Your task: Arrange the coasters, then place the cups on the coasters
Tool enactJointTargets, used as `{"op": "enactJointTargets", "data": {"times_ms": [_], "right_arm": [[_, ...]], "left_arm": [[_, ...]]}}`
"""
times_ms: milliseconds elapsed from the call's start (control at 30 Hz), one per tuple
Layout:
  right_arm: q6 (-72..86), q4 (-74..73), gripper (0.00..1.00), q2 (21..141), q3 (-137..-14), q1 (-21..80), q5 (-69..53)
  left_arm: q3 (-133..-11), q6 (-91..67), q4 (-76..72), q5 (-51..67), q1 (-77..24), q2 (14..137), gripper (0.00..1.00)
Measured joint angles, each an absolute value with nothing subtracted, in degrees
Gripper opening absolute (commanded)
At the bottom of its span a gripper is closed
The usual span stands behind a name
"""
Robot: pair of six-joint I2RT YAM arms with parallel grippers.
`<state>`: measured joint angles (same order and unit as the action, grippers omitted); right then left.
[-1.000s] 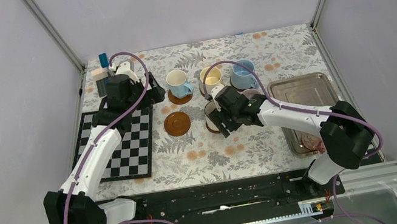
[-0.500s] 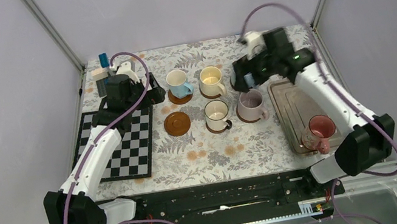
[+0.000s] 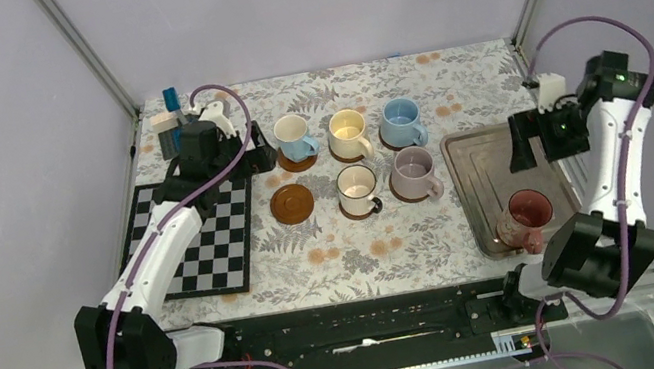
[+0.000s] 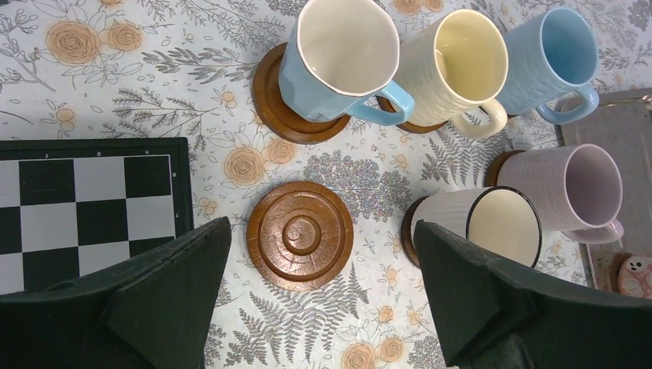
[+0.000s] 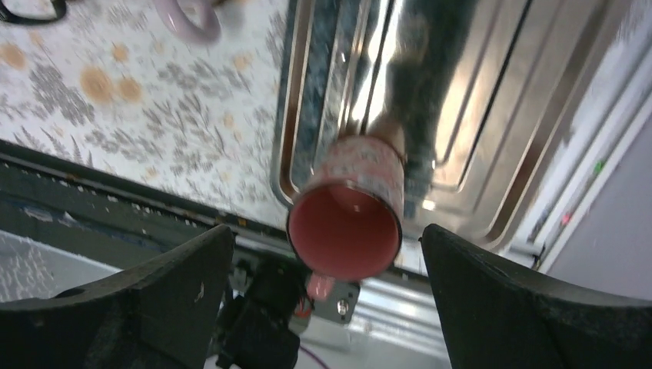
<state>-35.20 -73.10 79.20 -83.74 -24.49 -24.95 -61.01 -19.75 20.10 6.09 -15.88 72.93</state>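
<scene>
Five cups stand on coasters in two rows: a light blue cup (image 3: 293, 136), a yellow-cream cup (image 3: 347, 130) and another blue cup (image 3: 401, 119) behind, a white-cream cup (image 3: 357, 184) and a lilac cup (image 3: 413, 169) in front. One coaster (image 3: 291, 203) (image 4: 300, 234) lies bare at the front left. The pinkish red cup (image 3: 524, 216) (image 5: 361, 184) stands in the metal tray (image 3: 478, 143). My left gripper (image 3: 255, 154) (image 4: 321, 228) hangs open over the bare coaster. My right gripper (image 3: 545, 149) (image 5: 328, 228) is open above the tray, the red cup below its jaws.
A black-and-white chequered board (image 3: 200, 237) lies at the left under my left arm. Small blocks and a blue object (image 3: 172, 110) sit at the back left corner. The tray's raised rim (image 5: 288, 115) runs beside the red cup.
My right arm swung from the cups in the middle, past the back right cup, to above the tray, and its jaws widened. The left arm barely moved.
</scene>
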Motion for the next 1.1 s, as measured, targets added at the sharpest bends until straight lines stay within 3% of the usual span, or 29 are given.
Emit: {"op": "enactJointTargets", "data": {"times_ms": [167, 433, 933, 1100], "right_arm": [[-43.0, -79.1, 1.00, 73.2, -78.8, -31.9, -21.3], [-48.6, -83.1, 1.00, 63.7, -66.2, -32.1, -17.4], [-48.8, -79.9, 1.00, 66.0, -56.1, -32.1, -16.7], [-46.3, -74.7, 0.94, 65.3, -52.5, -32.1, -15.3]], "left_arm": [[-61.0, -19.7, 20.1, 6.7, -15.9, 72.9, 0.99], [-60.9, -19.9, 19.5, 7.8, -15.9, 72.7, 0.99], [-60.3, -19.9, 19.4, 8.8, -15.9, 72.4, 0.99], [-60.3, -19.9, 19.4, 8.8, -15.9, 72.4, 0.99]]}}
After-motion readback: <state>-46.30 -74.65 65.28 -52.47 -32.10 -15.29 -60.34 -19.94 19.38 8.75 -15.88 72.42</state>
